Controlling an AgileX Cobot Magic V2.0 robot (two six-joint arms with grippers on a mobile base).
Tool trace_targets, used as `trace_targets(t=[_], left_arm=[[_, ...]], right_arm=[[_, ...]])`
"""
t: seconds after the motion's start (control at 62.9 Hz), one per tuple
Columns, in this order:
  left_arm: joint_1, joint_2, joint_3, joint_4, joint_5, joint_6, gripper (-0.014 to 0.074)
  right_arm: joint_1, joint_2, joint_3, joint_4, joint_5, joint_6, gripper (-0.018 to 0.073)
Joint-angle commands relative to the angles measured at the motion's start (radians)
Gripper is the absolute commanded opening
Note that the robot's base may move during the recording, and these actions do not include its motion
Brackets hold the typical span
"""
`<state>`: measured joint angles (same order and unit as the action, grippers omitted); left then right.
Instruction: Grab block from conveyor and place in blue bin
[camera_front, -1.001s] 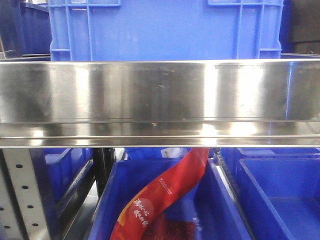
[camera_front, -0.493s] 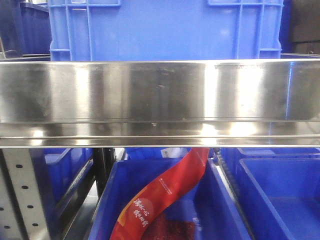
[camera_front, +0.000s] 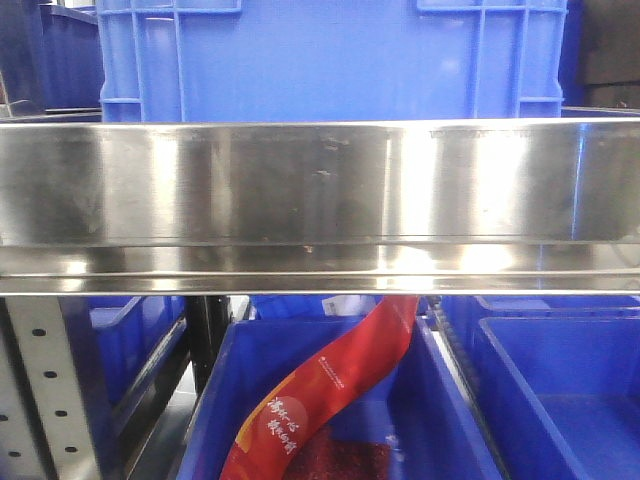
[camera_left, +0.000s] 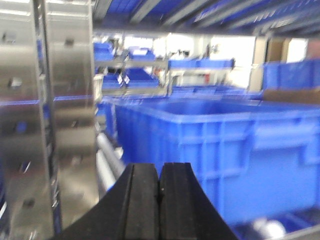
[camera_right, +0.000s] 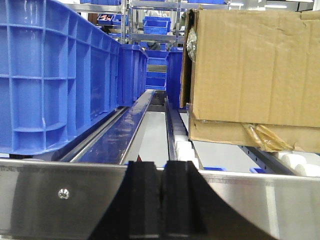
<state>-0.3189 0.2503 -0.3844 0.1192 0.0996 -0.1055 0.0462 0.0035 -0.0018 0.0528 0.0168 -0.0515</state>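
No block shows in any view, and the dark grey conveyor belt is out of view. A big blue bin (camera_front: 330, 60) stands behind a steel rail (camera_front: 320, 200) in the front view, where neither gripper appears. My left gripper (camera_left: 160, 172) is shut and empty, its black fingers pressed together, with a large blue bin (camera_left: 240, 145) ahead and to its right. My right gripper (camera_right: 161, 172) is shut and empty, low in front of a steel rail (camera_right: 60, 200). A blue bin (camera_right: 45, 75) stands to its left.
A cardboard box (camera_right: 255, 70) sits on white rollers (camera_right: 186, 147) at the right. A steel upright (camera_left: 45, 125) stands close on the left. Below the rail are open blue bins (camera_front: 560, 390), one holding a red printed bag (camera_front: 330, 380).
The reflections on the steel rail have shifted slightly. Nothing else has visibly moved.
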Motion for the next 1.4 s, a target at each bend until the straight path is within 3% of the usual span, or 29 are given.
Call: trace_targets(t=[0.0, 0.365, 0.445, 0.54, 0.588, 0.842, 0.985, 1.382], left_arm=[[0.037, -0.022, 0.048, -0.026, -0.005, -0.002, -0.0111], [0.306, -0.206, 0.306, -0.069, -0.022, -0.002, -0.0111], [0.312, -0.23, 0.356, -0.08, -0.057, 0.014, -0.0111], [0.312, -0.246, 0.384, -0.172, -0.169, 0.106, -0.0111], [0.312, -0.25, 0.384, -0.201, -0.122, 0.13, -0.0111], [0.323, -0.25, 0.384, -0.184, -0.108, 0.118, -0.0111], [0.323, -0.25, 0.384, -0.077, -0.107, 0.012, -0.0111], [0.323, -0.25, 0.384, -0.093, -0.107, 0.014, -0.0111]], right_arm=[[-0.005, -0.003, 0.002, -0.005, -0.011, -0.004, -0.0167], [-0.005, -0.003, 0.002, -0.005, -0.011, -0.004, -0.0167], [-0.005, -0.003, 0.002, -0.005, -0.011, -0.004, -0.0167], [-0.005, -0.003, 0.002, -0.005, -0.011, -0.004, -0.0167], [-0.005, -0.003, 0.002, -0.005, -0.011, -0.004, -0.0167], [-0.005, -0.003, 0.002, -0.005, -0.011, -0.004, -0.0167], [-0.005, -0.003, 0.002, -0.005, -0.011, -0.004, -0.0167], [-0.005, -0.003, 0.002, -0.005, -0.011, -0.004, -0.0167]])
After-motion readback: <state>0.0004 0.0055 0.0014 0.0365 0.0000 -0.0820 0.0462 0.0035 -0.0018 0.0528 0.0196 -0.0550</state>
